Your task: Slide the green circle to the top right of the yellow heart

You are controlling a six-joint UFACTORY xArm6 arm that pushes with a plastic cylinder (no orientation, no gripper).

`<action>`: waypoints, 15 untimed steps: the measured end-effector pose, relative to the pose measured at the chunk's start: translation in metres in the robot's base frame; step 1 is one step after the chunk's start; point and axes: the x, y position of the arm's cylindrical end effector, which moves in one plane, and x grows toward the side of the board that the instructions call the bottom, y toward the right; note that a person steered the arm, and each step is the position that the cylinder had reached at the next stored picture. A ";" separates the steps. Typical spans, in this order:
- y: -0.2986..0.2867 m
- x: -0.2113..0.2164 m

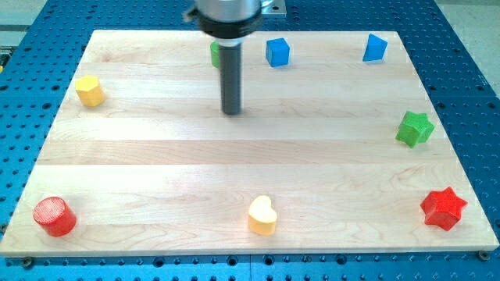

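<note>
The green circle (214,54) sits near the view's top, left of centre, and is mostly hidden behind the rod. Only its left edge shows. The yellow heart (262,215) lies at the view's bottom centre. My tip (232,112) rests on the board just below and slightly right of the green circle, far above the yellow heart.
A blue cube (277,51) lies right of the rod at the top. Another blue block (375,48) is at the top right. A green star (414,129) and a red star (444,208) are at the right. A yellow hexagon (90,90) is at the left, a red cylinder (54,216) at the bottom left.
</note>
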 end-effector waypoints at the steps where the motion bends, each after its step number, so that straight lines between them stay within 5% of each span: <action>1: -0.054 -0.007; 3: -0.046 -0.119; 5: -0.035 -0.149; 11: 0.106 -0.106; 15: 0.101 0.022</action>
